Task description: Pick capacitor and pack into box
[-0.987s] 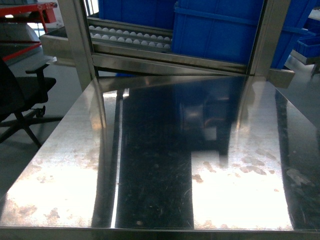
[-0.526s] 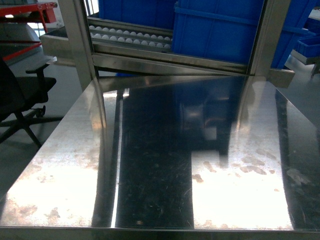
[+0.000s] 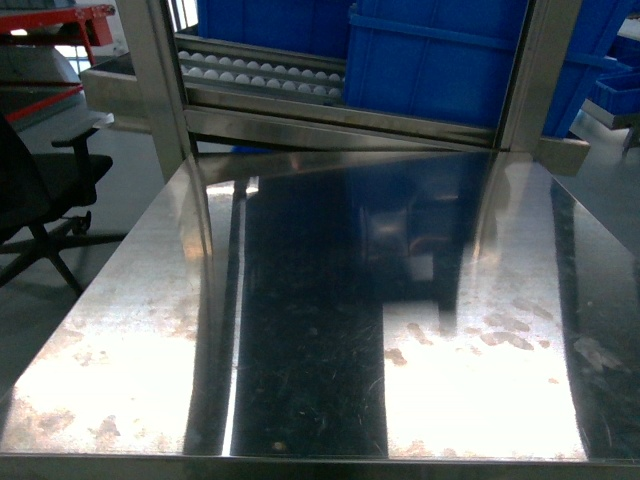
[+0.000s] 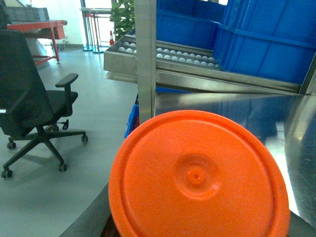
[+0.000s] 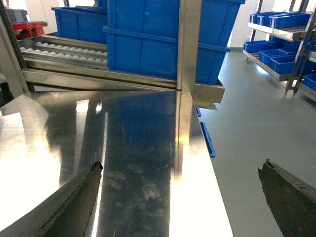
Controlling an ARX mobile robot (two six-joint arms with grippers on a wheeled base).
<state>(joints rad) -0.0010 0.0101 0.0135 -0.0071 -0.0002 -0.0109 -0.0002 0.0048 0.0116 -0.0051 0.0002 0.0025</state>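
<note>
Nearest, an orange round capacitor (image 4: 197,177) fills the left wrist view, hiding the left gripper, which holds it. On the right, the right gripper (image 5: 182,197) is spread wide above the steel bench (image 3: 300,340). No box shows. Beyond stand roller rails (image 3: 260,75), blue bins (image 3: 440,60) and a black office chair (image 4: 34,108).

On the right wrist camera I see only the two fingers (image 5: 74,202) of my right gripper (image 5: 181,168). They are flat and dark grey-brown, with a rough matte surface and ragged, chipped-looking tips. The head camera shows none of my body. On the left wrist camera an orange disc (image 4: 197,177) fills the foreground, and it is the capacitor, not part of the arm.
</note>
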